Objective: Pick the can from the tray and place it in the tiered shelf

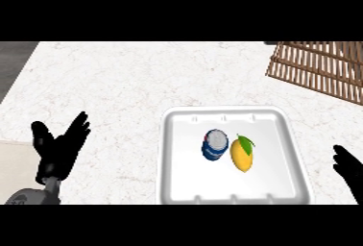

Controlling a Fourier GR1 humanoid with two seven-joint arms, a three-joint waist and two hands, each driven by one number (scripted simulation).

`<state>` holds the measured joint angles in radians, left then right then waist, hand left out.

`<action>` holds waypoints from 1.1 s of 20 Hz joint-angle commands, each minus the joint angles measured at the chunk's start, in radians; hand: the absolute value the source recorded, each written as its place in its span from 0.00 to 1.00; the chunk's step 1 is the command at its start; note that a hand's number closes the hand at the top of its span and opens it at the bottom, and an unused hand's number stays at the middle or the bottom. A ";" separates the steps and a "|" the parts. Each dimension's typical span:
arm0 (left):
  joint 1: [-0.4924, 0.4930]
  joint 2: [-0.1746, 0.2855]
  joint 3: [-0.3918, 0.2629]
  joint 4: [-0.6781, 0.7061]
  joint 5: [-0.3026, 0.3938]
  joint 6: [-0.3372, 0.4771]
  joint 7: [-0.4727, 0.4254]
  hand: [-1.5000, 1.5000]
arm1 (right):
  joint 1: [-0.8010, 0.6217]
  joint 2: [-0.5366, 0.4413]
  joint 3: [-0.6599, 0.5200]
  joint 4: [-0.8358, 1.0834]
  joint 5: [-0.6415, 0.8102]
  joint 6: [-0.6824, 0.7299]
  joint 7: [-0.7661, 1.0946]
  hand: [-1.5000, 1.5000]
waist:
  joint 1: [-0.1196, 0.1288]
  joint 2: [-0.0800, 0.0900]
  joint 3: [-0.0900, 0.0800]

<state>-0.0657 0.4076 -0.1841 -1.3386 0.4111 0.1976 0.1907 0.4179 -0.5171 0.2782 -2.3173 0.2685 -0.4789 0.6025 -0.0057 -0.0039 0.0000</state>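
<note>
Marble counter (127, 81), can (215, 145) untouched in centre tray (184, 158), shelf (319, 67) upper right; left hand (58, 149) spread open, right hand (349, 170) cropped, state unclear.

The counter (113, 81) is showing as pale stone, white with faint veining, and its top is looking smooth and matt. The tray (186, 182) is reading as white plastic or foam, smooth, with a soft sheen along its moulded rim. The can (215, 145) is appearing as metal, its blue-and-white printed side looking glossy and its end a paler silver-grey. The yellow fruit (243, 157) is showing a smooth, slightly shiny skin, its green leaf (246, 142) looking matt. The tiered shelf (319, 67) is showing as brown wooden slats with a dull finish. The left hand (56, 149) and the right hand (349, 168) are looking matt black, and the left forearm (32, 196) is showing smooth grey.
</note>
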 commanded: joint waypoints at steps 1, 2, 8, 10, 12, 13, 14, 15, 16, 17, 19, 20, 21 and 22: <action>0.006 -0.038 -0.025 0.018 -0.019 0.020 0.025 0.50 | -0.061 -0.040 0.086 -0.135 0.119 0.071 0.267 0.00 | 0.014 0.007 -0.004; -0.016 -0.045 -0.036 0.039 -0.042 0.022 0.003 0.50 | -0.103 -0.027 0.131 -0.096 0.170 0.081 0.325 0.00 | 0.021 0.010 -0.005; -0.043 -0.031 -0.016 0.031 -0.018 -0.016 0.038 0.50 | -0.396 0.003 0.109 -0.029 0.257 0.161 0.703 0.00 | 0.035 0.013 -0.008; -0.005 -0.028 -0.021 -0.005 -0.033 -0.005 0.027 0.50 | -0.478 0.071 0.139 0.054 0.311 0.173 0.758 0.00 | 0.042 0.009 -0.006; -0.016 -0.036 -0.020 0.038 -0.029 -0.026 0.008 0.50 | -0.520 0.096 0.140 0.148 0.344 0.209 0.769 0.00 | 0.042 0.014 -0.007; -0.025 -0.028 -0.006 0.018 -0.012 -0.020 0.051 0.50 | -0.567 0.100 0.131 0.152 0.357 0.248 0.803 0.00 | 0.039 0.010 -0.006; -0.032 0.002 0.020 0.064 -0.008 -0.055 0.022 0.50 | -0.560 0.134 0.152 0.218 0.370 0.239 0.784 0.00 | 0.035 0.013 -0.006; -0.020 -0.034 -0.014 0.021 -0.029 -0.016 0.030 0.50 | -0.590 0.142 0.161 0.181 0.375 0.292 0.859 0.00 | 0.034 0.008 -0.006; -0.009 0.001 0.004 0.010 -0.017 -0.044 0.036 0.50 | -0.613 0.179 0.160 0.203 0.377 0.296 0.879 0.00 | 0.037 0.006 -0.006; -0.010 -0.016 0.007 0.029 -0.016 -0.041 0.023 0.50 | -0.615 0.208 0.180 0.252 0.395 0.294 0.862 0.00 | 0.030 0.007 -0.005; -0.030 -0.011 0.015 -0.001 -0.011 -0.019 0.067 0.50 | -0.672 0.264 0.166 0.318 0.392 0.326 0.884 0.00 | 0.036 0.007 -0.004; -0.004 -0.040 -0.011 0.012 -0.022 -0.022 0.043 0.50 | -0.670 0.270 0.176 0.344 0.407 0.341 0.884 0.00 | 0.030 0.007 -0.004; 0.009 -0.023 0.003 0.003 -0.022 -0.018 0.047 0.50 | -0.683 0.302 0.185 0.362 0.410 0.366 0.884 0.00 | 0.033 0.005 -0.004; 0.012 -0.007 0.017 -0.001 -0.024 -0.023 0.040 0.50 | -0.677 0.311 0.189 0.350 0.424 0.394 0.885 0.00 | 0.023 0.003 -0.004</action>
<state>-0.0754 0.3917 -0.1766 -1.3467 0.3897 0.1747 0.2235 -0.1903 -0.2809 0.4472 -2.0112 0.6564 -0.1957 1.2438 0.0265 -0.0004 -0.0012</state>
